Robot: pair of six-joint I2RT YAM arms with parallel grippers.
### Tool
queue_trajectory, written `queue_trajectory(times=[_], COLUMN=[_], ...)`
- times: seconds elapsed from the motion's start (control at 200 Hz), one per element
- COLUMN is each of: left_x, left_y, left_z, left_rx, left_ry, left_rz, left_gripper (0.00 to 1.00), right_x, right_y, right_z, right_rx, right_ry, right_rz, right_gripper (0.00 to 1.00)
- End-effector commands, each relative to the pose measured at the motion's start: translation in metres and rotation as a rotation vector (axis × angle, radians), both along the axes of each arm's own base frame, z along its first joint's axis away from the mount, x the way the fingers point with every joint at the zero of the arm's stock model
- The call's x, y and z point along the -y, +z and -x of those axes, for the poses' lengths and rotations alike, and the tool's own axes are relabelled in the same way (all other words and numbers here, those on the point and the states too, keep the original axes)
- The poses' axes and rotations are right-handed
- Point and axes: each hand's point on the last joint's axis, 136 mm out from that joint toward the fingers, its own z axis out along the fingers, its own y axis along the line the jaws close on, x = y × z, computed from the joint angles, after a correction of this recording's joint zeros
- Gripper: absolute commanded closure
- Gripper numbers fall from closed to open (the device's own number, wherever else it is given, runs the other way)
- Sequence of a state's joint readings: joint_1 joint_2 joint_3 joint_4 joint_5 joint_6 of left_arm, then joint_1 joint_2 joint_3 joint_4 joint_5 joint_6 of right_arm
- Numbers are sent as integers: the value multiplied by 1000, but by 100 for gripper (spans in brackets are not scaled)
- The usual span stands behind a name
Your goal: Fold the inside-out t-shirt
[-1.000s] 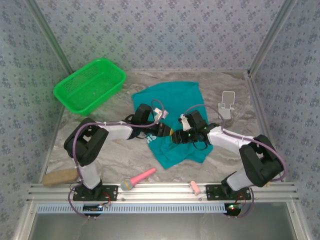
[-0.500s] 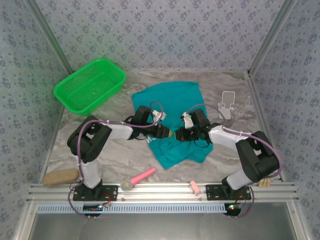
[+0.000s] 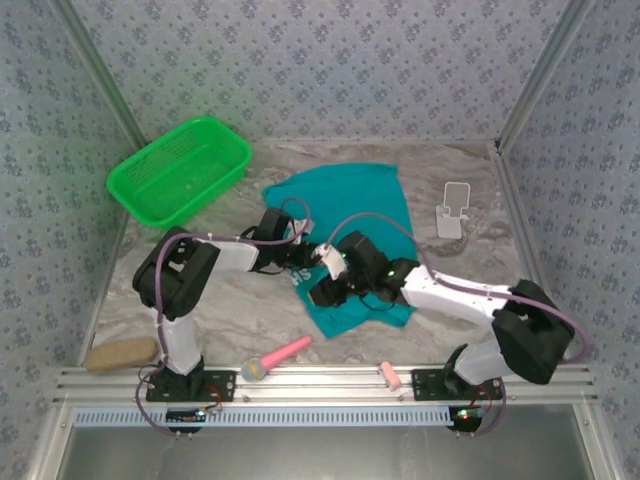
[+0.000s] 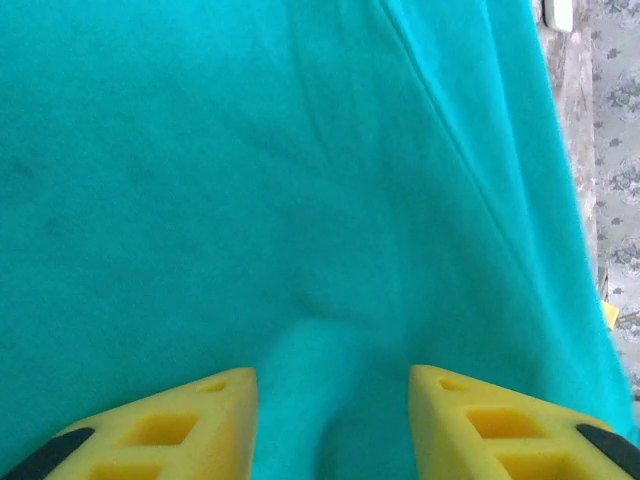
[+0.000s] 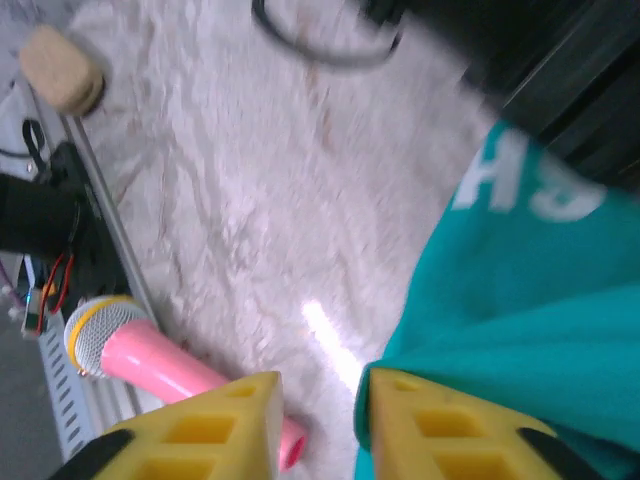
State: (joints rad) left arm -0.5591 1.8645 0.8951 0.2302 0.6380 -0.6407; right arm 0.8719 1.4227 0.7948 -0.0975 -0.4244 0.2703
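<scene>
Where the left hand [image 4: 330, 388] hangs, t-shirt [image 4: 250, 180] lies underneath.

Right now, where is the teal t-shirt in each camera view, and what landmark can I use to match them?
Top external: the t-shirt lies mid-table, right of the green basket.
Left wrist: the t-shirt covers nearly the whole picture.
Right wrist: the t-shirt takes the right side, with white lettering near its top.
Shared landmark: the marbled tabletop bordering the cloth.
</scene>
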Motion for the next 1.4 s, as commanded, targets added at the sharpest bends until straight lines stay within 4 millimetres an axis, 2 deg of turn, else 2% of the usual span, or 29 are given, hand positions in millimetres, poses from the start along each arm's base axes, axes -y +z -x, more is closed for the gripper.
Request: queue_trajectory(times=[0.0,0.04,0.16,0.215,0.35,0.49,0.605,0.74,0.785,0.815,0.835,0.875,0.905,0.94,0.984,1.039,1.119,1.194,1.274,1.394], left_x=[-15,-21,-34,-40,-45,-38,-29,-23,-21,-18,-14,0,12,26,31,29,26,23,20,10], left_y=[3,6,20,28,46,44,35,19,17,20,24,43,62,91,118,131,117,95,76,50], left_z=[0,2,19,28,58,95,114,113,107,102,101,100,103,109,118,125,138,150,146,127], left_rx=[-13,-11,18,32,72,86,78,100,106,121,143,217,289,396,509,559,488,404,353,302], left_ry=[31,34,-11,-22,-79,-186,-235,-227,-215,-211,-223,-252,-276,-306,-331,-383,-517,-609,-614,-543], left_rz=[-21,-24,-60,-66,-91,-169,-213,-315,-330,-327,-310,-220,-114,34,165,222,194,166,139,67], left_gripper=[55,54,53,53,52,49,48,46,48,52,59,82,92,97,100,100,100,100,100,98], right_x=[4,9,43,58,84,80,72,61,57,55,56,62,69,81,98,107,115,126,129,116], right_y=[-18,-13,6,9,-12,-29,-41,-45,-41,-37,-35,-32,-31,-30,-29,-24,-18,-24,-31,-32], right_z=[6,0,-22,-29,-36,-39,-44,-67,-75,-81,-86,-97,-105,-115,-127,-134,-140,-142,-137,-115], right_rx=[-54,-39,-32,-50,-94,-109,-62,-3,10,24,35,66,92,118,133,125,111,83,57,15], right_ry=[16,-18,-142,-193,-289,-309,-293,-334,-352,-370,-387,-442,-492,-559,-643,-669,-669,-679,-634,-481], right_rz=[50,59,27,-2,26,22,51,67,49,41,44,67,90,125,158,128,71,91,104,69], right_gripper=[56,54,51,48,47,48,49,52,58,69,77,90,99,100,100,100,100,100,100,100])
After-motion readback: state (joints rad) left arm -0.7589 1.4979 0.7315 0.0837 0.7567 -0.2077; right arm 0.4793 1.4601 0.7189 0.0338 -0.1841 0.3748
